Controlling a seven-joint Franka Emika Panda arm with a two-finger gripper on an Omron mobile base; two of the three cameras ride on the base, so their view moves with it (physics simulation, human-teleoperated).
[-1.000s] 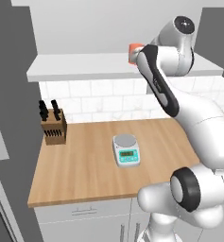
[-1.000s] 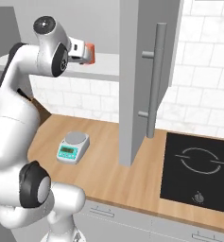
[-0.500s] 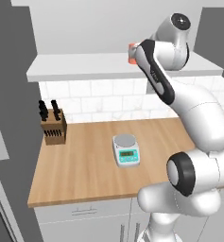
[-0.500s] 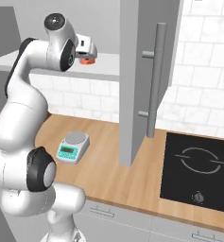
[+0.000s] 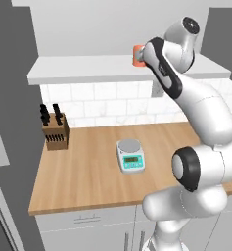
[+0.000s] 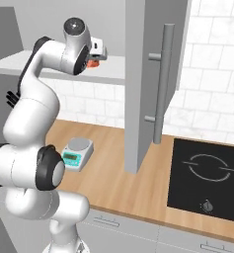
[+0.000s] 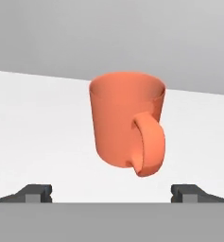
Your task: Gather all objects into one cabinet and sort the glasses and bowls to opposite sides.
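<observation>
While its jaws stand wide apart, the gripper (image 7: 111, 194) faces a smooth orange-red cup (image 7: 126, 123) with a looped handle.

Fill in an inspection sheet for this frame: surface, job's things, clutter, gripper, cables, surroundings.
Surface: white shelf above a wooden counter.
Job's things: one orange-red cup with a handle, upright on the shelf; grey cabinet door with bar handle stands open.
Clutter: knife block and kitchen scale on the counter.
Gripper: gripper open, fingertips wide to either side of the cup, not touching it.
Cables: nothing seen.
Surroundings: white tiled backsplash; black cooktop set in the counter.
</observation>
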